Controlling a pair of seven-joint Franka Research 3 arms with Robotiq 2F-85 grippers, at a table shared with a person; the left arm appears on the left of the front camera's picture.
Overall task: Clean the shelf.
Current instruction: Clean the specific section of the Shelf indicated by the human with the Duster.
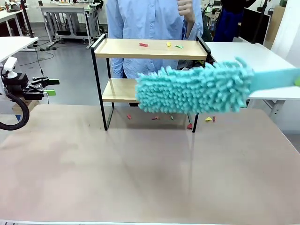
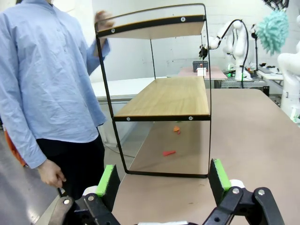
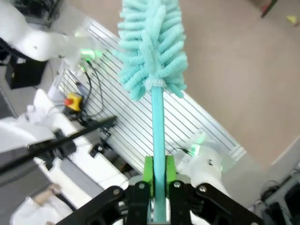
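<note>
my right claw (image 3: 158, 173) pinches the handle of a teal duster (image 1: 194, 89), its fluffy head in front of the shelf (image 1: 150, 49) at the far side of the table (image 1: 140, 164); my left claw (image 2: 162, 178) is spread wide, facing the shelf's end; coloured scraps (image 1: 143, 44) lie on its top board

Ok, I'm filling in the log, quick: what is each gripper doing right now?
Left gripper: open, holding nothing.
Right gripper: closed on the handle of the teal duster.
</note>
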